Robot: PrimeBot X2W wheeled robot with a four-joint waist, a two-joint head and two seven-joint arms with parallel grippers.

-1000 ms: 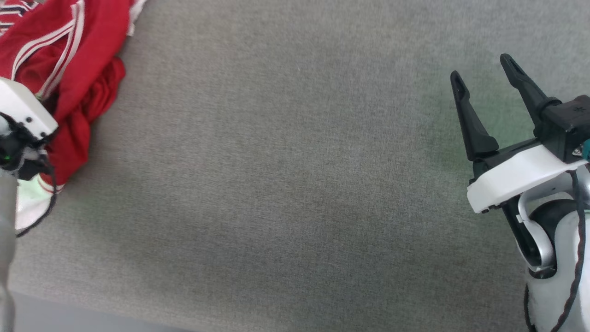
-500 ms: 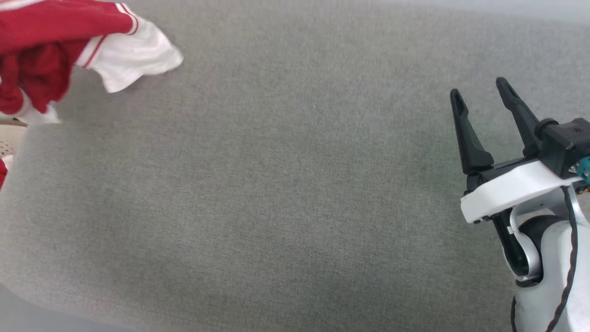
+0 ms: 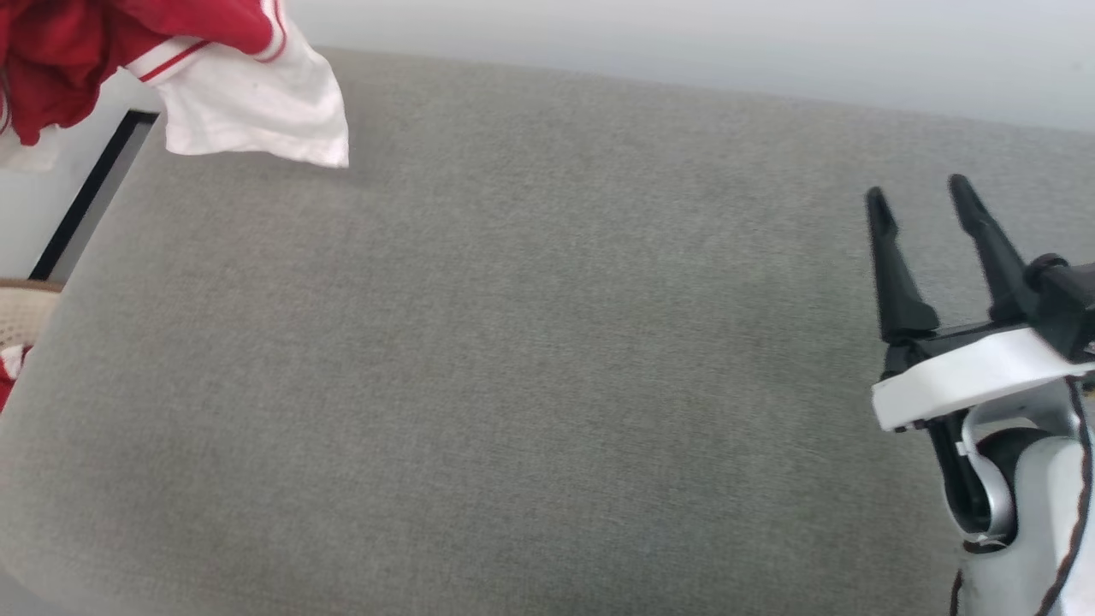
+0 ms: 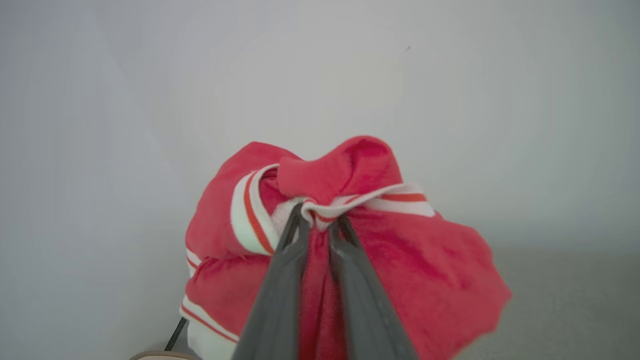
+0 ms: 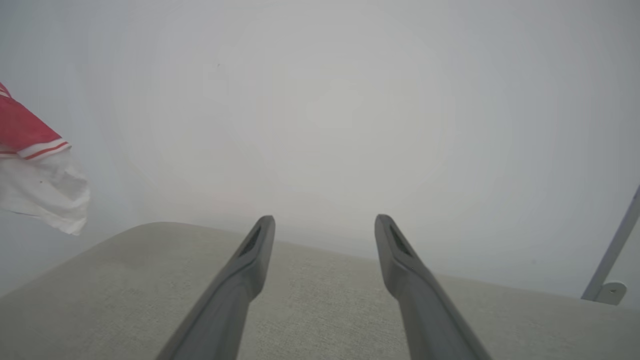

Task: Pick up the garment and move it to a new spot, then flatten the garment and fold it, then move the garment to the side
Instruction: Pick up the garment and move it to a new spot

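Garment [image 3: 77, 51]: lifted off the worktop [image 3: 513, 385], where it lay bunched a second ago; pick-up looks done, placing comes next. Right gripper [image 3: 920, 195], near right: jaws spread, empty. Left gripper [image 4: 320, 220]: jaws pinched on striped trim [image 4: 395, 197]. Far left: Garment hangs clear, white sleeve [image 3: 248, 120] dangling. Head camera has tilted up.
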